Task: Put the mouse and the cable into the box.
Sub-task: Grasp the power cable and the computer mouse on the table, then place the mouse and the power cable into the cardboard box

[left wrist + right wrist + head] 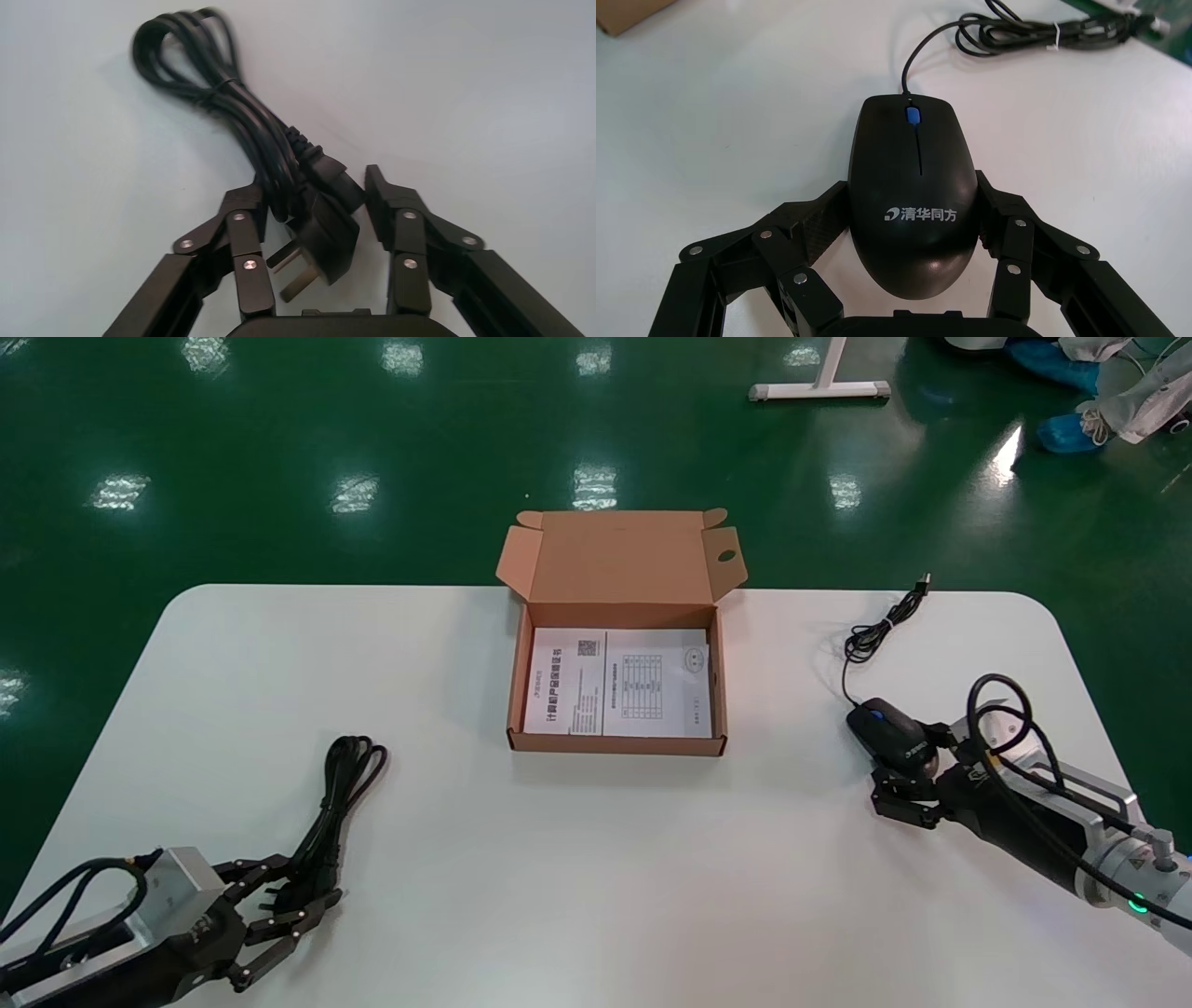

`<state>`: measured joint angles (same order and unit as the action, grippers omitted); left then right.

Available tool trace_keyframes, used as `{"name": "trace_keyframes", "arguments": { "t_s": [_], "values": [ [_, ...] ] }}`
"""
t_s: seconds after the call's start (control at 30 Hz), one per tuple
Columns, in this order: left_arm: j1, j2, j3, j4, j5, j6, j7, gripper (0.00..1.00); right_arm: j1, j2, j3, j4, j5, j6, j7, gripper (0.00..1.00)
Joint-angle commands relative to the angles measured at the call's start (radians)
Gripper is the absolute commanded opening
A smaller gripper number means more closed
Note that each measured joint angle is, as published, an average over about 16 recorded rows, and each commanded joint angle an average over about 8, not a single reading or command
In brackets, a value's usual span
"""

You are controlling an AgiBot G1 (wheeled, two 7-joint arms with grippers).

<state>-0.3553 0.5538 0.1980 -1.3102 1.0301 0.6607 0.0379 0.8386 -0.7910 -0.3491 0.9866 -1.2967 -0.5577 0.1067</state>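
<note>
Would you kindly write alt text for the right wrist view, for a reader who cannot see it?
The right tool grips a black mouse by both sides as it lies on the white table. The mouse's cord runs off to a tied bundle farther away, and a corner of the cardboard box shows at the picture's edge.

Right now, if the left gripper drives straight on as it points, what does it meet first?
The cable's plug, sitting between the open left gripper fingers; the bundled cable runs on beyond. The right gripper clasps the mouse.
</note>
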Motion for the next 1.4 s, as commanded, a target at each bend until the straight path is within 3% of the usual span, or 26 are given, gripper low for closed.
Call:
{"name": "trace_keyframes", "arguments": {
  "t_s": [0.03, 0.43, 0.93, 1.13, 1.4],
  "values": [
    [0.000, 0.001, 0.001, 0.001, -0.002, 0.001, -0.002, 0.00, 0.000, 0.002, 0.001, 0.010, -0.004, 0.003, -0.009, 0.00],
    [-0.018, 0.006, -0.028, -0.012, 0.000, -0.046, 0.017, 0.00, 0.045, -0.005, 0.021, 0.036, -0.007, 0.033, -0.039, 0.00],
    [-0.150, 0.075, -0.076, -0.035, 0.009, -0.080, 0.140, 0.00, 0.226, -0.055, 0.076, 0.064, 0.005, 0.048, -0.179, 0.00],
    [-0.232, 0.091, -0.065, -0.033, 0.026, -0.063, 0.161, 0.00, 0.326, -0.102, 0.095, 0.046, 0.038, 0.015, -0.227, 0.00],
    [-0.328, 0.090, -0.056, -0.031, 0.047, -0.047, 0.172, 0.00, 0.397, -0.127, 0.088, 0.058, 0.080, -0.089, -0.237, 0.00]
  ]
}}
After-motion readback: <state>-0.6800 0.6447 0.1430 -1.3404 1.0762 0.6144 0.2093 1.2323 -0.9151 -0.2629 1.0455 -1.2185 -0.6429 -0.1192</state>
